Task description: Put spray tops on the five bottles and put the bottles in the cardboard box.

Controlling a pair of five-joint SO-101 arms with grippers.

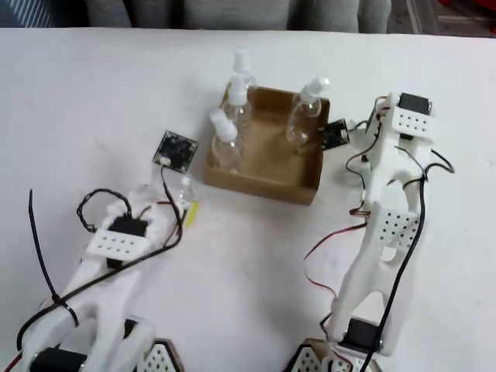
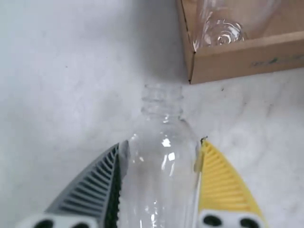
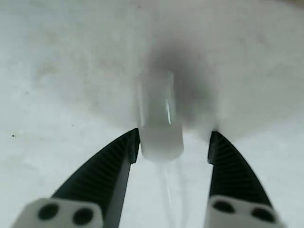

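I'm seeing the left gripper (image 2: 160, 145) pinching an uncapped bottle (image 2: 162, 109) by its body, neck pointing at the cardboard box (image 1: 263, 174) corner, at the box's 8 o'clock in the high view. Right gripper (image 3: 174, 137) is hanging at the box's 3 o'clock, fingers spread around a spray top (image 3: 159, 118) on the table (image 1: 93, 93). Topped bottles are standing at the box: near bottle (image 1: 225, 143) by the 9 o'clock wall, right bottle (image 1: 306, 112) at 2 o'clock, far bottle (image 1: 242, 77) at the 11 o'clock corner, can't tell if inside
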